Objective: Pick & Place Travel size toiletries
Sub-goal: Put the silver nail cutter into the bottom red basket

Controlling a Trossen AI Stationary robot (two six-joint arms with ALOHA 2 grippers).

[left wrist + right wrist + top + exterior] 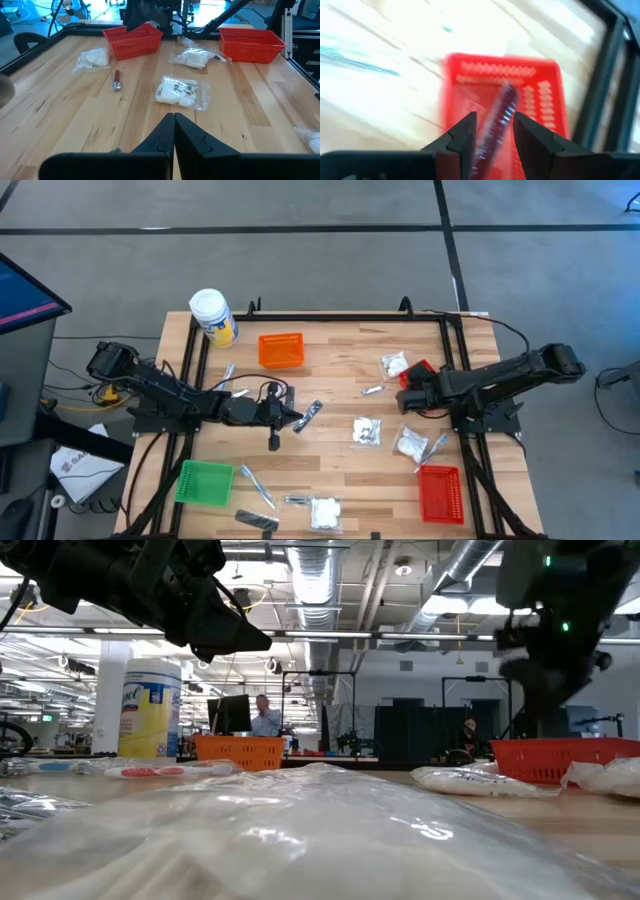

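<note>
The travel size toiletries lie scattered on the wooden table: white clear-wrapped packets [366,430] [410,443] [325,511], thin sticks [256,486] and a silvery sachet [312,412]. My right gripper [495,120] is open above a red mesh basket [470,62] at the table's right side. A dark, silvery sachet [502,112] shows blurred in the gap between its fingers, over the basket's floor. My left gripper [174,125] is shut and holds nothing above the table's middle, its tip beside the silvery sachet in the high view. My right gripper comes from above, slanting down over the red basket. The dark sachet [506,102] shows in the gap between the open fingers, nearer one finger. The picture is blurred, so I cannot tell whether that finger touches it.
A second red basket [440,492] stands at the near right, a green one [204,482] at the near left, an orange one [281,350] at the far middle. A white-lidded jar [213,317] stands at the far left corner. A black frame [455,340] borders the table.
</note>
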